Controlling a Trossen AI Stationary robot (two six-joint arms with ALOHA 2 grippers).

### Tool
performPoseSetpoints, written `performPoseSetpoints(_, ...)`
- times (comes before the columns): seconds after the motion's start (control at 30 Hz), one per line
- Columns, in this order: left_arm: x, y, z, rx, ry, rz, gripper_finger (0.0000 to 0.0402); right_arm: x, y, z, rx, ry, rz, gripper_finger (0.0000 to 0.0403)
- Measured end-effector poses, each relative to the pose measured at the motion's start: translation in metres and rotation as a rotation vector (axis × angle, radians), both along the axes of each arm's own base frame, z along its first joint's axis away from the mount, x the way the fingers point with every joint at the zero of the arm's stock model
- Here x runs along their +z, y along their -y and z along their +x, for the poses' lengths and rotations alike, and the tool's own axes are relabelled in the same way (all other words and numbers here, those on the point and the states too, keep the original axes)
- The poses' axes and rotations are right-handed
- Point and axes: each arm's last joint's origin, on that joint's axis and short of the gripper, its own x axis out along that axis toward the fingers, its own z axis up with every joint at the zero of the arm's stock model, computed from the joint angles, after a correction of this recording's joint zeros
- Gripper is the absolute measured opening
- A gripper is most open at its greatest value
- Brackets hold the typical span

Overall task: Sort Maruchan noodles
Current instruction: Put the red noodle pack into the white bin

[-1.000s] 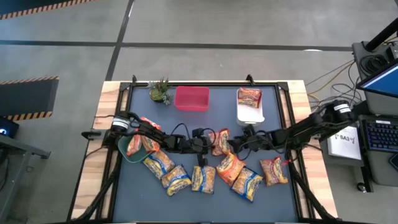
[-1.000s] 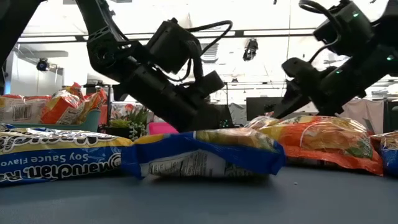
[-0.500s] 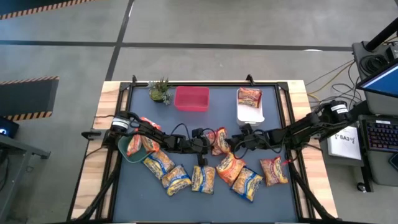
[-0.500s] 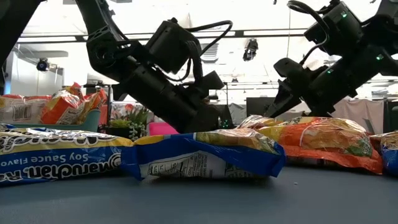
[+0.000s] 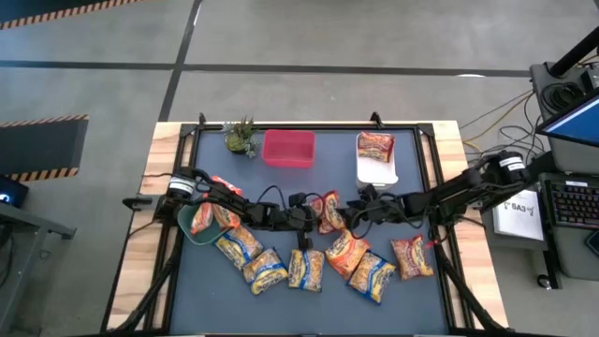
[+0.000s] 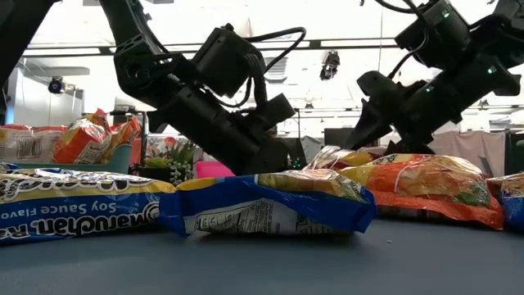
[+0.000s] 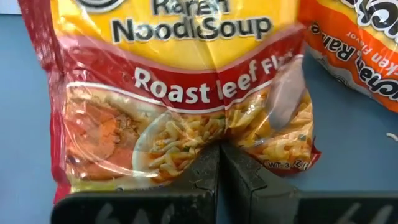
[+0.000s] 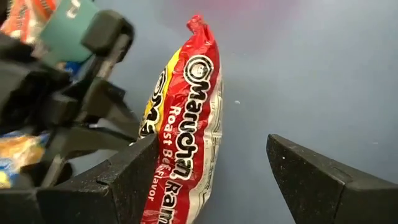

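Note:
A red Maruchan noodle packet (image 5: 329,211) lies mid-table on the blue mat. My left gripper (image 5: 314,217) reaches in from the table's left and is shut on it. My right gripper (image 5: 359,210) hovers open just to the packet's right, touching nothing; the packet (image 8: 186,124) shows ahead of its spread fingers. Yellow-and-blue packets (image 5: 265,270) and orange ones (image 5: 344,251) lie flat along the near side. A green bowl (image 5: 187,229) at the left holds orange packets. A white tray (image 5: 376,173) at the far right carries one packet. My left gripper pinches the middle of the red packet's long edge between its two fingers. The fingers come slanting down from the table's left. The rest of the packet lies spread on the mat beyond the fingertips, printed face up.
A pink container (image 5: 288,148) and a small green plant (image 5: 241,137) stand at the far edge. Packets crowd the near half of the mat. Bare mat shows between the red packet and the far containers. The black frame (image 5: 440,187) borders the mat.
My right gripper has rolled a little about its own pointing line while staying open beside the red packet. My left gripper and the red packet have kept still.

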Motion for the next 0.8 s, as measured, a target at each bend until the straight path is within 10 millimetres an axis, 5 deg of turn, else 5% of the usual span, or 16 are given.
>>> performPoseSetpoints(0.27,0.000,-0.001,0.000,0.006,0.002,0.004,0.0000,0.013,0.001,-0.005,0.032,0.026,0.016,0.0290)
performPoseSetpoints(0.8,0.000,-0.004,0.001,0.009,0.001,0.000,0.0000,-0.011,-0.003,0.022,0.076,0.017,-0.026,0.0275)
